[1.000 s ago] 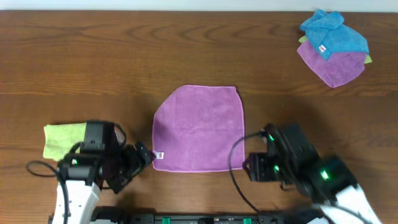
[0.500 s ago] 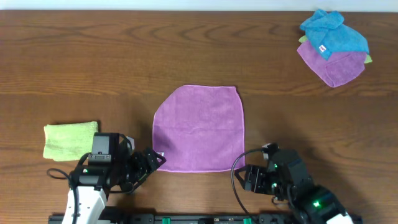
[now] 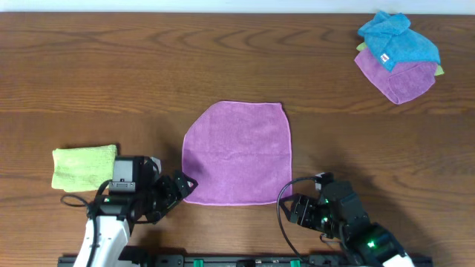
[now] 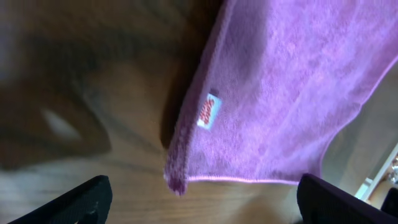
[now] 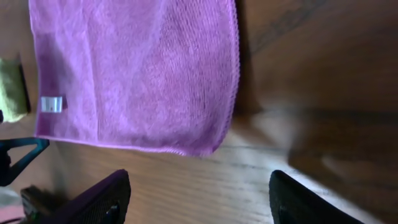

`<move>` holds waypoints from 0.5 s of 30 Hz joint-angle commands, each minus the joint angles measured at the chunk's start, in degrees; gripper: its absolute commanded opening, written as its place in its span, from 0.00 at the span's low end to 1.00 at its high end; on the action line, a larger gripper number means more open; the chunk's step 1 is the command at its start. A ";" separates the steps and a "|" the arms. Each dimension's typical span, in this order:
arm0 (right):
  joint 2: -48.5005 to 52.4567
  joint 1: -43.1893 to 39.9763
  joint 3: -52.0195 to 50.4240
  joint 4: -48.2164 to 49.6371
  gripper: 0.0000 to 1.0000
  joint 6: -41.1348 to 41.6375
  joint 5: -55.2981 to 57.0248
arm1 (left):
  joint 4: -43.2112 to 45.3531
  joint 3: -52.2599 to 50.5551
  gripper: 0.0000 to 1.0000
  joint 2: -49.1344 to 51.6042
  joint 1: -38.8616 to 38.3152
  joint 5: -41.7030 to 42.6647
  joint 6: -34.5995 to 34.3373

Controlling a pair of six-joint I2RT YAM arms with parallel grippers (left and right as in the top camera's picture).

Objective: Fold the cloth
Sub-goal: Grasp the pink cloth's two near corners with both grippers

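The purple cloth [image 3: 237,152] is being left spread flat and unfolded at the middle of the wooden table [image 3: 111,81], its white tag [image 4: 209,111] lying by the near left corner. The left gripper [image 4: 202,193] is being held low at that corner, fingers wide apart and empty, and the right gripper [image 5: 199,193] is being held likewise just short of the near right corner. A folded green cloth [image 3: 83,166] is being kept near the left arm.

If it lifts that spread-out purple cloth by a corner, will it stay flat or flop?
Probably flop: the purple cloth lies thin and flat, its edges wavy. Its fuzzy weave looks light and grippy, so slipping seems unlikely.
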 commanded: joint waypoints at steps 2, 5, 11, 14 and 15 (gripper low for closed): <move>-0.20 -0.33 -2.08 2.62 0.71 3.58 2.38 | 2.73 -0.31 0.97 3.13 0.22 -1.31 -0.63; -0.20 -0.33 -3.45 4.79 0.70 5.27 3.50 | 4.00 -0.31 1.00 5.31 0.22 -0.92 -1.14; -0.13 -0.33 -3.85 5.84 0.69 6.19 5.42 | 4.35 -0.31 0.87 7.54 0.11 -0.92 -2.56; -0.13 -0.33 -3.91 6.16 0.68 6.73 6.25 | 4.96 -0.33 0.86 8.15 0.11 -0.96 -3.06; -0.13 -0.33 -3.96 6.34 0.68 6.73 6.34 | 5.20 -0.33 0.86 8.31 0.11 -0.96 -3.39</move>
